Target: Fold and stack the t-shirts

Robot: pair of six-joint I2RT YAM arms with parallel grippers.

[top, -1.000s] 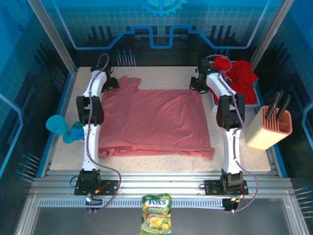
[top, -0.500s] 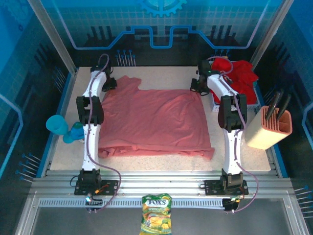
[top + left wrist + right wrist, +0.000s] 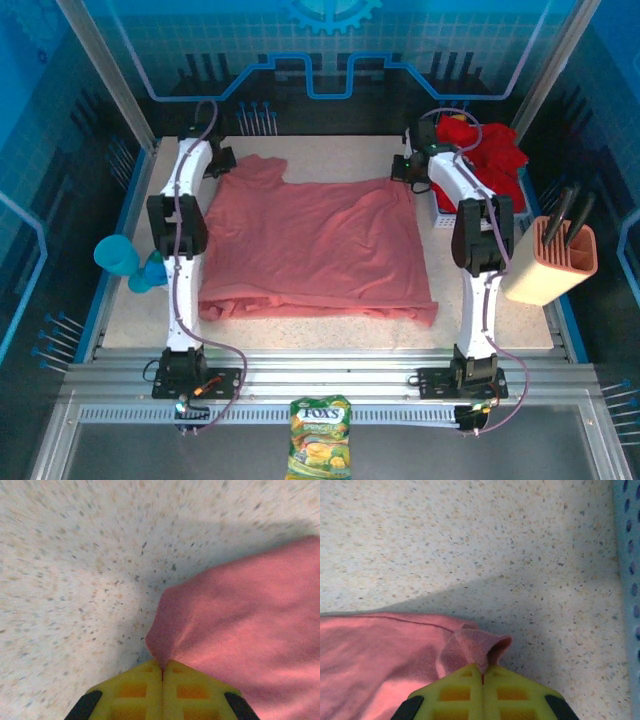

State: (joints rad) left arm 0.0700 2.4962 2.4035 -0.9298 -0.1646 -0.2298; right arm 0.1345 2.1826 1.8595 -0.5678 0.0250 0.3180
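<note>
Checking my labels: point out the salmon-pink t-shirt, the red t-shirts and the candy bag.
salmon-pink t-shirt [image 3: 320, 240], top view, middle of the cloth.
red t-shirts [image 3: 497, 150], top view, heap's centre.
candy bag [image 3: 320, 437], top view, its printed front.

On table [image 3: 340, 160] centre, spread t-shirt [image 3: 315, 250]; far right, heaped t-shirts [image 3: 490, 148] in basket [image 3: 518, 200]; knife block [image 3: 555, 262] nearer, at right edge.

One salmon-pink t-shirt [image 3: 315, 250] lies spread mid-tabletop, its hem bunched toward the near edge. The left gripper [image 3: 222, 160] is at its far-left corner and the right gripper [image 3: 405, 168] at its far-right corner. Red t-shirts [image 3: 490, 150] are heaped in a white basket [image 3: 441, 214] at the tabletop's far-right corner.
</note>
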